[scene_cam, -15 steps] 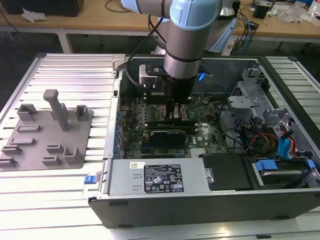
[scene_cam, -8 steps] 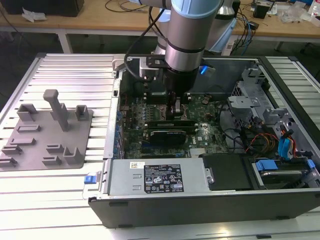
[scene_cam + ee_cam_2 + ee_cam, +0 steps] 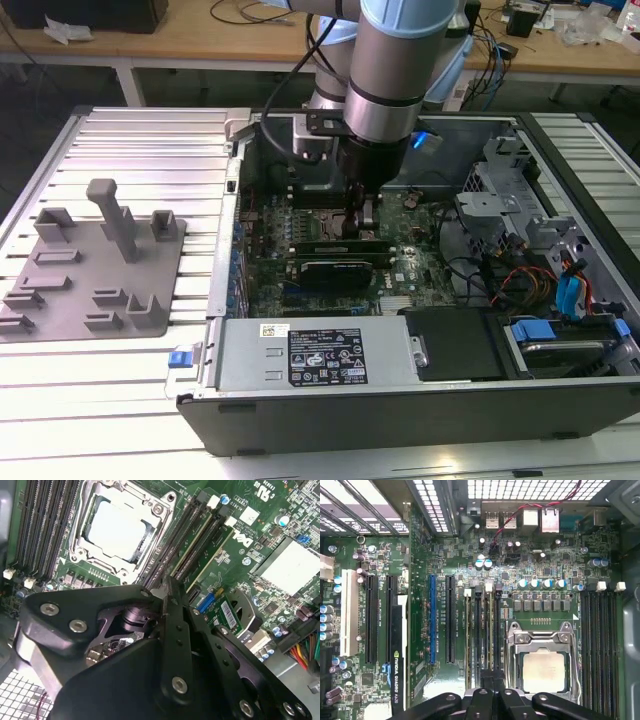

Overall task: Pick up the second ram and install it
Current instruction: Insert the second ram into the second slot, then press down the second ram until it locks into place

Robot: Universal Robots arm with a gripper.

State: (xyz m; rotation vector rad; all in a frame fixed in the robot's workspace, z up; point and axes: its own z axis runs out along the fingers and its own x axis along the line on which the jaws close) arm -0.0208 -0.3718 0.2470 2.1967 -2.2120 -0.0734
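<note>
My gripper (image 3: 358,222) reaches down into the open computer case (image 3: 400,405), over the memory slots beside the CPU socket (image 3: 542,670). The second ram (image 3: 495,625) is a thin dark green stick standing on edge in a slot. Its far end runs out from under the fingers (image 3: 485,685). In the second wrist view the gripper (image 3: 167,587) is shut on the ram (image 3: 210,552), whose green side shows between the black slots. Another green stick (image 3: 192,532) stands in a slot farther from the socket (image 3: 120,527). The part of the ram under the gripper body is hidden.
A graphics card (image 3: 340,268) lies just in front of the gripper, with a silver power supply (image 3: 320,352) nearer still. Drive bays and cables (image 3: 560,300) crowd the exterior view's right. A grey parts fixture (image 3: 95,265) sits on the slatted table at the left.
</note>
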